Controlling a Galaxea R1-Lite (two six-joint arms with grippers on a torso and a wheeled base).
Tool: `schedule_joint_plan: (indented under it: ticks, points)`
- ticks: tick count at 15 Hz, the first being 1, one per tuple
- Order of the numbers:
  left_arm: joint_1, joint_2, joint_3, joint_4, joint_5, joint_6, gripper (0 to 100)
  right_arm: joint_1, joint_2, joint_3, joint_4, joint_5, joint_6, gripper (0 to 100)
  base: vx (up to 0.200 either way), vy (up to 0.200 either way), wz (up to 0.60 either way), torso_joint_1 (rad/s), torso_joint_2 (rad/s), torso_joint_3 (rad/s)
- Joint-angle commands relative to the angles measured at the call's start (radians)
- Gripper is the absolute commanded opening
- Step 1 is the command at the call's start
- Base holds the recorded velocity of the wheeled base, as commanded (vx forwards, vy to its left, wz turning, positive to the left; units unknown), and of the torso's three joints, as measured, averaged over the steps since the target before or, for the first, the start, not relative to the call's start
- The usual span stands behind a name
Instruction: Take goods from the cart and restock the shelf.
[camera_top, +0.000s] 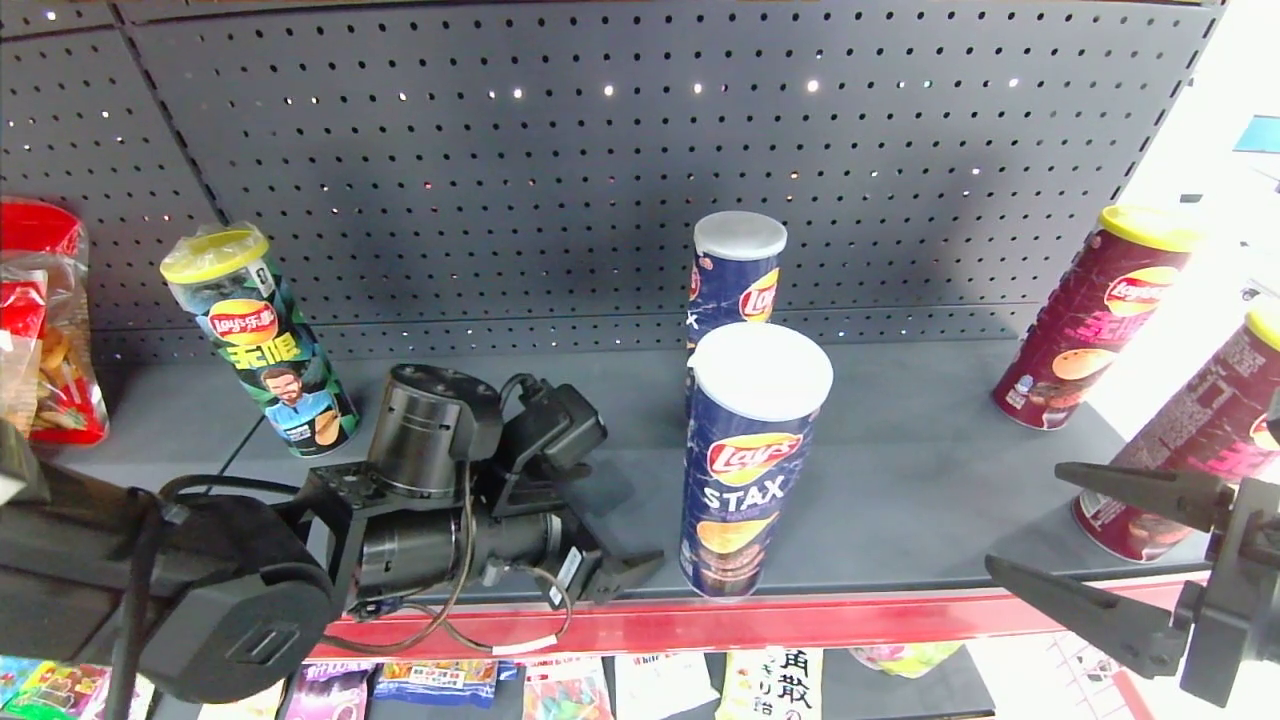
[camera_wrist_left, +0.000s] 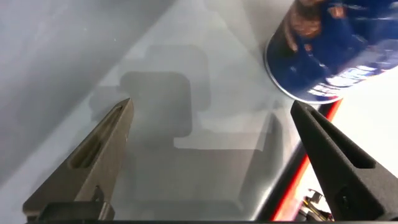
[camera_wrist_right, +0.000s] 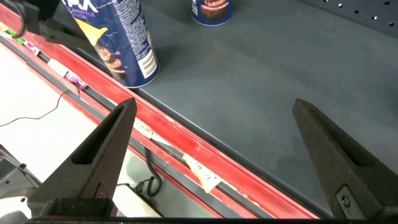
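Note:
A tall blue chip can (camera_top: 750, 460) with a white lid stands upright near the shelf's red front edge (camera_top: 800, 620), and a second blue can (camera_top: 735, 275) stands behind it. My left gripper (camera_top: 630, 572) sits low over the grey shelf board, just left of the front can and apart from it. It is open and holds nothing. In the left wrist view its fingers (camera_wrist_left: 99, 149) are spread, with the blue can's base (camera_wrist_left: 323, 56) just beyond one tip. My right gripper (camera_top: 1025, 520) hangs open and holds nothing off the shelf's front right. From its wrist view the front blue can (camera_wrist_right: 121, 37) stands far off.
A green can (camera_top: 265, 340) stands at the back left, beside a red snack bag (camera_top: 40, 330). Two maroon cans (camera_top: 1090, 320) (camera_top: 1200, 440) stand at the right end. Bare shelf board (camera_top: 920, 470) lies between the blue and maroon cans. Packets (camera_top: 560, 690) hang below the shelf.

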Motion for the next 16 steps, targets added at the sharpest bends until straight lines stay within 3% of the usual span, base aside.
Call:
schedule_joint_plan:
  ticks: [1, 16]
  points:
    - [-0.004, -0.014, 0.003, 0.0, -0.003, 0.001, 100, 0.0, 0.006, -0.003, -0.001, 0.0, 0.0, 100, 0.0, 0.0, 0.0, 0.0, 0.0, 0.0]
    - [-0.016, 0.044, -0.056, 0.0, -0.003, 0.0, 100, 0.0, 0.009, -0.009, -0.001, 0.0, 0.001, 100, 0.0, 0.0, 0.0, 0.0, 0.0, 0.0]
